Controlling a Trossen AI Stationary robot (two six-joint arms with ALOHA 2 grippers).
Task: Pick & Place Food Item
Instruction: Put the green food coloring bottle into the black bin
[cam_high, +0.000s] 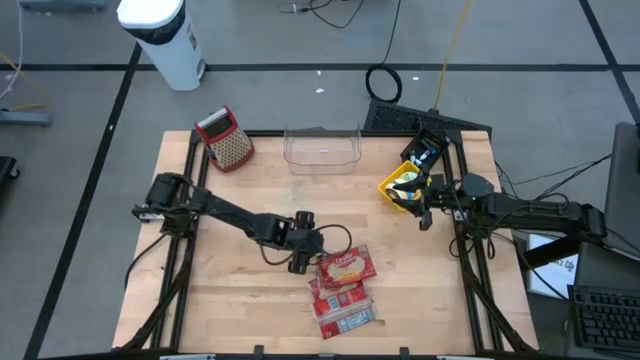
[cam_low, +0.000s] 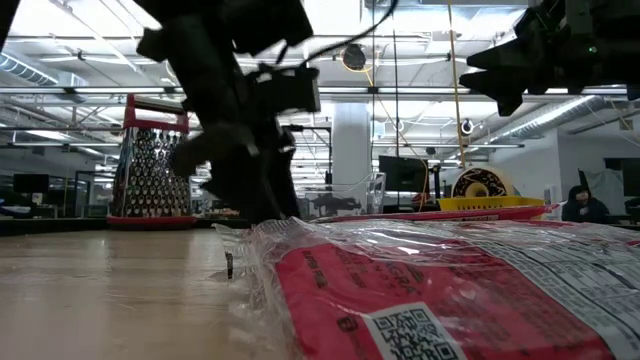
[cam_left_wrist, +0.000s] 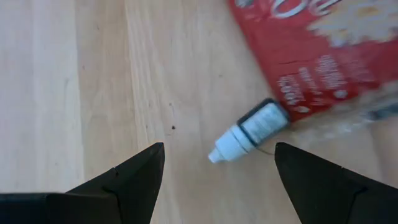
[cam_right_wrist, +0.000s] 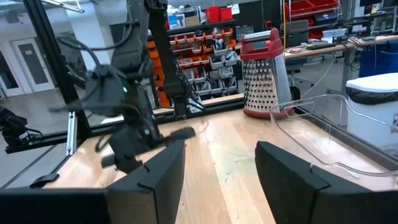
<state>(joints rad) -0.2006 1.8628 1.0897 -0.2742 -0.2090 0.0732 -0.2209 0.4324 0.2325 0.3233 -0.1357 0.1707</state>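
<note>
From above, I start at the left side of my wooden table (cam_high: 220, 300). A white bin (cam_high: 165, 38) stands on the floor past the far left corner, at about eleven o'clock from the table's middle. On the table near that corner stands a metal grater with a red handle (cam_high: 225, 138).

My left arm reaches from nine o'clock toward the middle. Its left gripper (cam_high: 299, 262) points down at the wood, and the fingers (cam_left_wrist: 134, 180) are spread wide with nothing between them. Just ahead of them lies a small white dropper bottle (cam_left_wrist: 249, 130). It is on its side and it touches the edge of a red food pack (cam_left_wrist: 317, 50). Nothing lies between the spread fingers and the bottle.

At about five o'clock from the middle, the red food packs (cam_high: 343, 290) lie in a little pile, one on top of the other, in clear wrap. The left gripper is just beside the top one.

At twelve o'clock, a clear plastic tub (cam_high: 322, 150) sits at the far edge, well apart from the packs.

At about two o'clock, a yellow tray (cam_high: 400, 188) sits near the right edge. My right arm waits beside it, and the right gripper (cam_right_wrist: 221, 174) is up off the table with its fingers apart, holding nothing.
</note>
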